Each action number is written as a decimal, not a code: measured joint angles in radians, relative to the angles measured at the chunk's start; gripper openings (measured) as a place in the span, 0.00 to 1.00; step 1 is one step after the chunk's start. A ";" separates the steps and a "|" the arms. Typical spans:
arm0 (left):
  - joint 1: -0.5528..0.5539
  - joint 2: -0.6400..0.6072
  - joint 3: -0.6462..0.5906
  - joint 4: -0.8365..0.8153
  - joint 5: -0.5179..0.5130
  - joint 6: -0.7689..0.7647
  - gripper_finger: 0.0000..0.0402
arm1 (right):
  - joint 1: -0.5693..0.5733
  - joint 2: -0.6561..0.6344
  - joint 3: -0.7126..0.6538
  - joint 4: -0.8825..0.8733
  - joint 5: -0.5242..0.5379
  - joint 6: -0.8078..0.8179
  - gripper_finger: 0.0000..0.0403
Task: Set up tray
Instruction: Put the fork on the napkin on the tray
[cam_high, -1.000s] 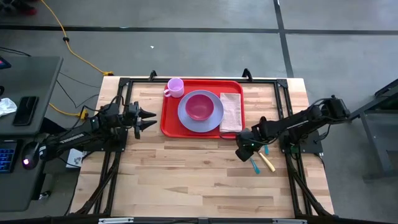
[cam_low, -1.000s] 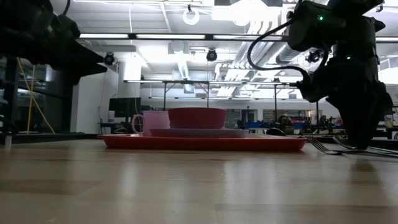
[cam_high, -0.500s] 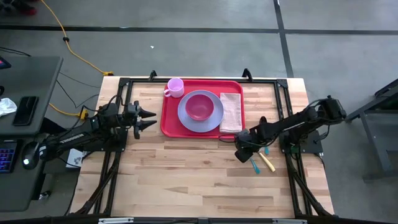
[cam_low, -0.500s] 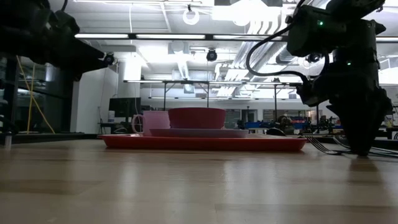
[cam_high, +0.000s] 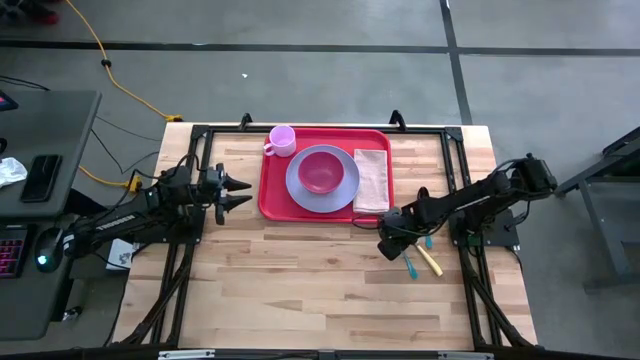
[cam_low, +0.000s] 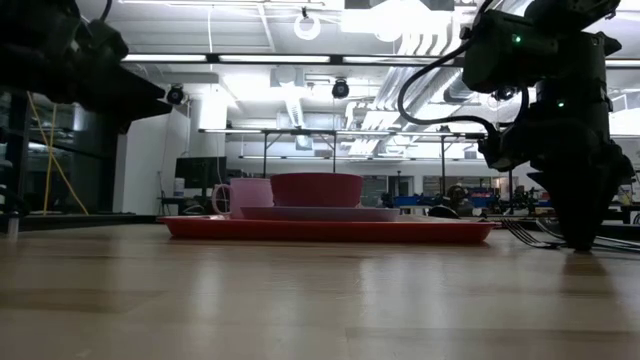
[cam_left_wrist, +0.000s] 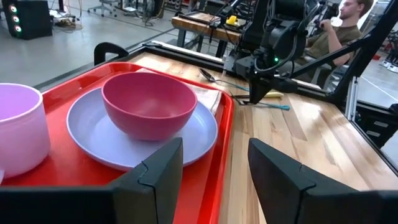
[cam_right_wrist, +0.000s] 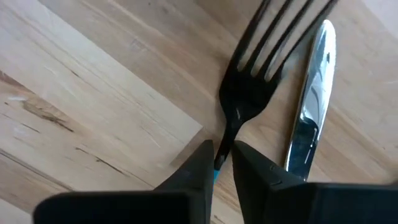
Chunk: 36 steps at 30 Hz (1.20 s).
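While beside tray (cam_high: 272, 196), right hand (cam_high: 386, 243).

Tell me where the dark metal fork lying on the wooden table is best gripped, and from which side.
Grip the dark metal fork at its narrow neck, just below the tines, coming straight down from above. It lies flat, and the silver knife beside it leaves little room. The right gripper already straddles that spot.

Tray (cam_high: 270, 190): red. Plate (cam_high: 300, 192): lavender. Bowl (cam_high: 321, 170): deep pink. Cup (cam_high: 282, 139): pale pink-lilac. Napkin (cam_high: 372, 180): beige. Fork (cam_right_wrist: 249, 87): dark head, blue handle. Knife (cam_right_wrist: 309, 106): silver blade. Desk (cam_high: 300, 280): light wood grain, planked.
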 joint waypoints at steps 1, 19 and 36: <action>0.000 0.000 0.000 -0.003 0.000 0.000 0.53 | 0.000 0.000 0.000 0.000 -0.001 0.000 0.09; 0.000 0.000 0.000 -0.023 0.013 0.000 0.53 | -0.001 0.004 0.070 -0.003 -0.011 0.010 0.01; 0.000 0.000 0.000 -0.046 0.034 0.000 0.53 | 0.039 0.002 0.247 -0.191 -0.085 0.075 0.01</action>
